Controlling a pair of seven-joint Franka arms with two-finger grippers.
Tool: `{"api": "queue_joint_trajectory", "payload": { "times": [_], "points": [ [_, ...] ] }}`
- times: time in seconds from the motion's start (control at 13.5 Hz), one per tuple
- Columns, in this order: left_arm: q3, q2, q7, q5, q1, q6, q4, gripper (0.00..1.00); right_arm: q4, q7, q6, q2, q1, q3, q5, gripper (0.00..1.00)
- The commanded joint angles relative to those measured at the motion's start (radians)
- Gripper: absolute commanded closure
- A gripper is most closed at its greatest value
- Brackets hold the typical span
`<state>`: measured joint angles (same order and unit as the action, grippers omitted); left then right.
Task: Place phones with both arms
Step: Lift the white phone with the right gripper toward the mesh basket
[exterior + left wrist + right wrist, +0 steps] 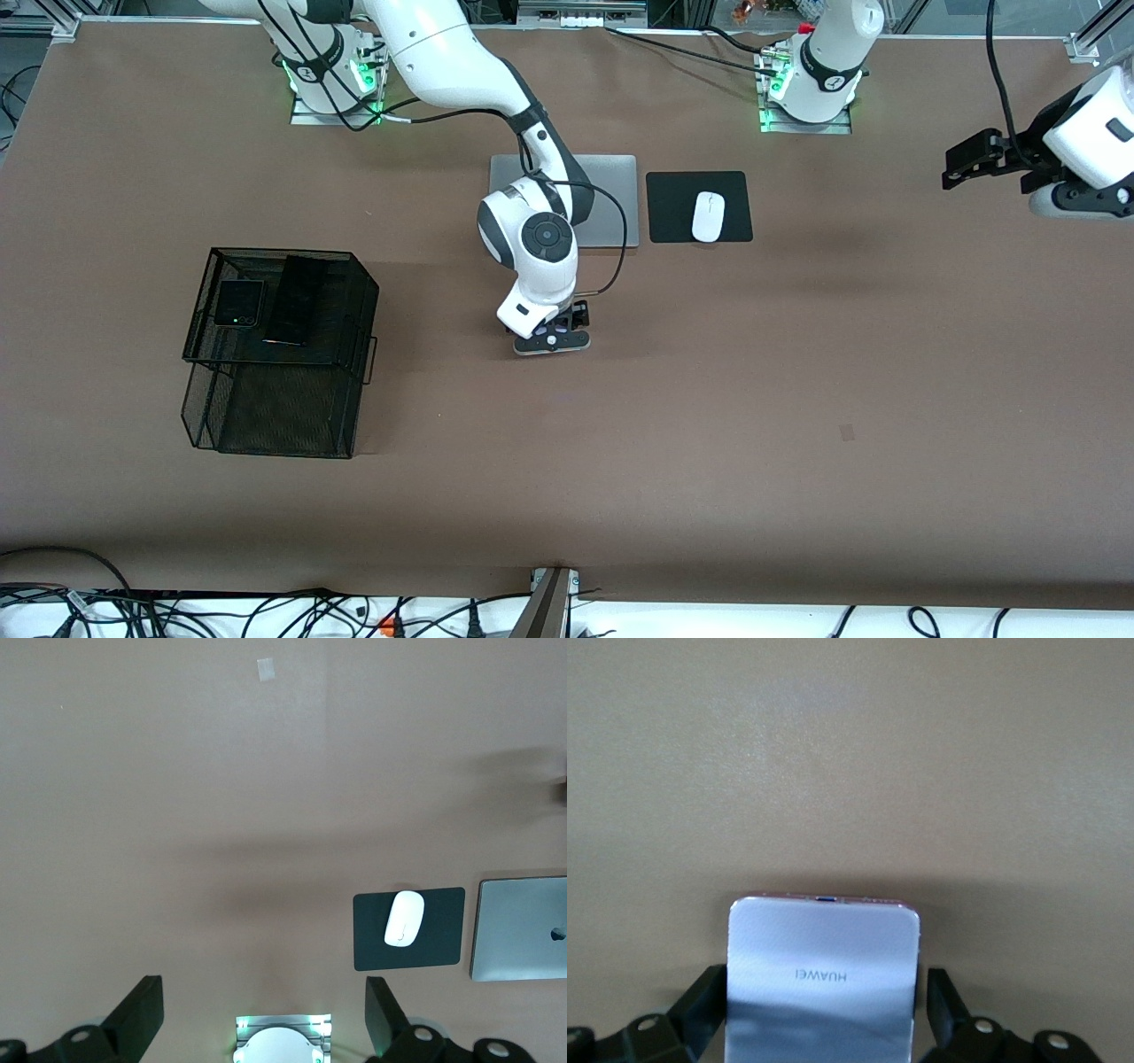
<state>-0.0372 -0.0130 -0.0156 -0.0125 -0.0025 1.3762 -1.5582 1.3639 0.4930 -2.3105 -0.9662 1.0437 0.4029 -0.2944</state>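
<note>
A pale pink-white phone (824, 948) lies flat on the brown table, between the open fingers of my right gripper (826, 1010). A small gap shows at one finger. In the front view the right gripper (560, 324) is low at mid-table, nearer the camera than the laptop, and the arm hides this phone. A small squarish black phone (239, 303) and a long slim black phone (297, 299) lie side by side on the upper tier of the black mesh basket (266, 416). My left gripper (964, 165) hangs high over the left arm's end of the table, open and empty (261, 1014).
A grey laptop (616, 199) lies closed near the robots' bases, partly under the right arm. Beside it a white mouse (708, 216) sits on a black pad (673, 208). The mesh basket stands toward the right arm's end. Cables run along the table's near edge.
</note>
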Motion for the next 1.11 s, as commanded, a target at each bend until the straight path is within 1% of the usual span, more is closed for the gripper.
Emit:
{"api": "queue_joint_trajectory", "payload": {
  "times": [0.0, 0.07, 0.15, 0.22, 0.37, 0.52, 0.67, 0.82, 0.97, 1.04],
  "points": [
    [0.007, -0.033, 0.017, -0.02, 0.006, 0.029, -0.04, 0.0, 0.006, -0.005, -0.038, -0.016, 0.009, 0.005, 0.012, 0.02],
    [0.006, -0.028, 0.017, -0.021, 0.009, 0.029, -0.037, 0.0, 0.006, -0.005, -0.038, -0.016, 0.009, 0.005, 0.014, 0.18],
    [0.008, -0.024, 0.017, -0.021, 0.01, 0.03, -0.034, 0.0, 0.004, 0.007, -0.037, -0.009, 0.009, 0.005, 0.006, 0.76],
    [0.008, -0.016, 0.011, -0.023, 0.01, 0.03, -0.031, 0.0, 0.004, 0.006, -0.033, -0.006, 0.01, 0.007, 0.005, 1.0],
    [0.01, -0.007, 0.008, -0.023, 0.012, 0.03, -0.026, 0.0, 0.004, -0.004, -0.009, 0.03, 0.001, 0.031, 0.001, 1.0],
    [0.01, -0.004, 0.011, -0.018, 0.013, 0.029, -0.013, 0.0, -0.002, -0.019, 0.11, 0.105, -0.002, 0.155, -0.003, 1.0],
    [0.01, -0.004, 0.006, -0.014, 0.012, 0.029, -0.013, 0.0, 0.0, -0.077, 0.239, 0.203, -0.023, 0.244, -0.005, 1.0],
    [0.007, -0.004, 0.005, -0.011, 0.012, 0.024, -0.013, 0.0, 0.0, -0.21, 0.353, 0.274, -0.072, 0.318, -0.011, 1.0],
    [0.002, -0.004, 0.003, -0.011, 0.012, 0.023, -0.013, 0.0, 0.0, -0.383, 0.4, 0.32, -0.169, 0.326, -0.017, 1.0],
    [0.0, -0.004, 0.003, -0.011, 0.012, 0.012, -0.014, 0.0, 0.0, -0.445, 0.41, 0.326, -0.216, 0.326, -0.017, 1.0]
  ]
}}
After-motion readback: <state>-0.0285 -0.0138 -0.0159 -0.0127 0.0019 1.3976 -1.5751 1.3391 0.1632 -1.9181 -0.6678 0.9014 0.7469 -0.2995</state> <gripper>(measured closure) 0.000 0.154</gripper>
